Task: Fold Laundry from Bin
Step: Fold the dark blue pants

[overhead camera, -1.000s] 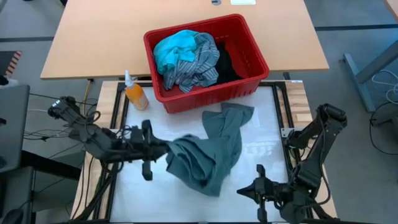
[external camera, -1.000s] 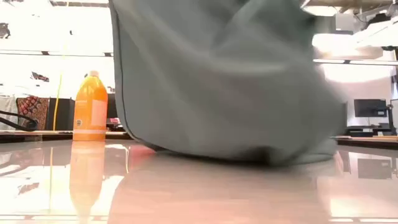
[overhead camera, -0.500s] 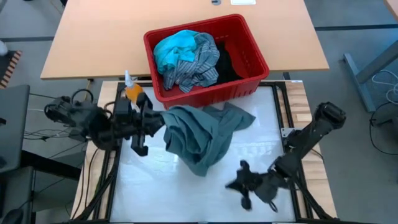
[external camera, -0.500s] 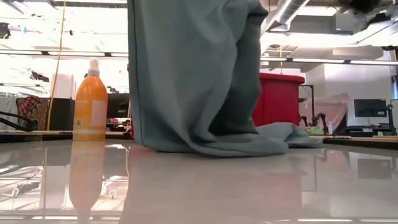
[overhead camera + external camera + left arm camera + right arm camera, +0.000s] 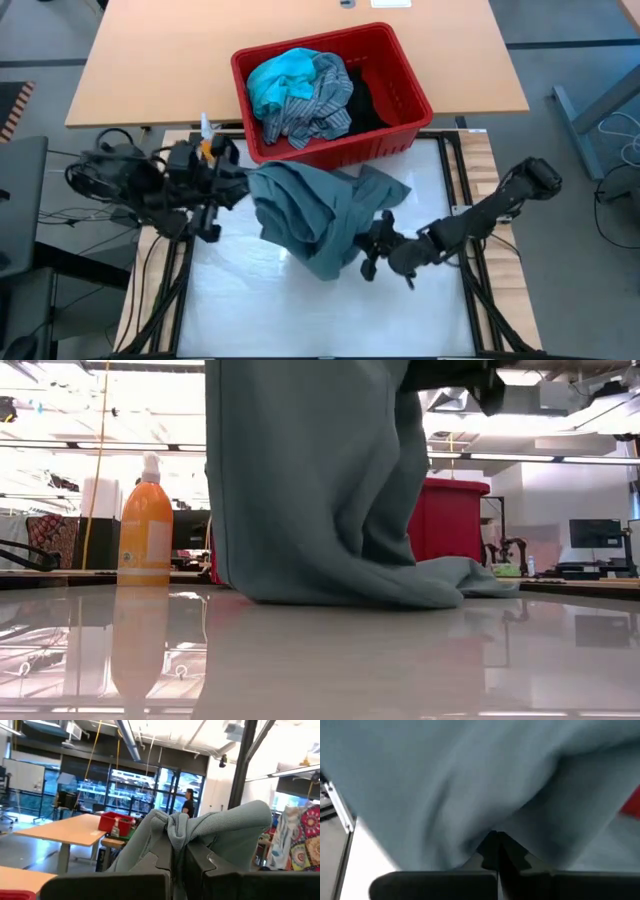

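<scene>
Now, at the left side of the high view, the left claw (image 5: 236, 188) is clamped on the upper edge of the grey-green garment (image 5: 310, 215); the left wrist view shows the cloth bunched between its two dark fingers (image 5: 165, 860). Just behind this arm, an orange bottle (image 5: 208, 143) with a white pump stands at the edge of the tabletop (image 5: 240, 300). The garment hangs down from the left claw, and its lower part lies in folds on the white surface, as the low view shows. Behind it, touching the far edge of the work area, stands the red bin (image 5: 400, 135). Inside it lie a turquoise garment (image 5: 275, 80), a striped shirt (image 5: 315, 105) and a black garment (image 5: 368, 100). To the right, the right claw (image 5: 372, 243) has its fingers together and points at the right edge of the hanging garment; whether it pinches the cloth I cannot tell.
</scene>
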Controlling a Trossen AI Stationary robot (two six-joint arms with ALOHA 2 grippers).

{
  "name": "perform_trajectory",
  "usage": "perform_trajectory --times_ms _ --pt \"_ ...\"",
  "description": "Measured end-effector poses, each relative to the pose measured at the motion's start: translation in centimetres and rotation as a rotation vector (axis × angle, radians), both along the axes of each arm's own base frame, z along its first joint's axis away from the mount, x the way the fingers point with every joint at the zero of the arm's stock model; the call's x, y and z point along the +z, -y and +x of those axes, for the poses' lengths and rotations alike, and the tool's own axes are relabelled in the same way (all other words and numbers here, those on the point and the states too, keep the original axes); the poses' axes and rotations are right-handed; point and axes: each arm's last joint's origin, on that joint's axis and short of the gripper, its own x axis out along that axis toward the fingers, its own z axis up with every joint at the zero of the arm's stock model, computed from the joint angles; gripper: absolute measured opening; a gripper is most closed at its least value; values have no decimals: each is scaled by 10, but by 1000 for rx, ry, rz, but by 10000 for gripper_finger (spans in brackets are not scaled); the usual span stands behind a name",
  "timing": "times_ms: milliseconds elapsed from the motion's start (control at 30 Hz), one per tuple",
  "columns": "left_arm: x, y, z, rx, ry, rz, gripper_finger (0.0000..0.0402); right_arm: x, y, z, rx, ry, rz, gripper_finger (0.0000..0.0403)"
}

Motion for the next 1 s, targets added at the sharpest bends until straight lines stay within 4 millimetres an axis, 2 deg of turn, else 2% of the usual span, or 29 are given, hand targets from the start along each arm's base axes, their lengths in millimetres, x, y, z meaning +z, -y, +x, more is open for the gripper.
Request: perform_trajectory --times_ms 100,167,333,467,633,733,867,1000 --pt "8 -5 -13 12 11 9 0 10 1 -7 122 -20 -86 38" --pt "10 -8 -19 14 21 11 0 20 3 -12 144 16 -97 51" --pt "9 -10 -24 12 -8 26 0 47 14 -29 99 149 30 90" --pt "8 -10 -24 11 -14 29 0 58 20 -36 58 226 158 151" --pt "7 -8 -20 11 -21 31 0 51 32 -23 -36 242 329 249" --pt "6 -8 -18 11 -25 31 0 47 42 -12 -66 258 482 289" --pt "5 -7 -17 22 -27 27 0 42 44 6 -22 292 584 318" --pt "4 -6 -14 26 -34 27 0 41 39 20 36 365 617 324"
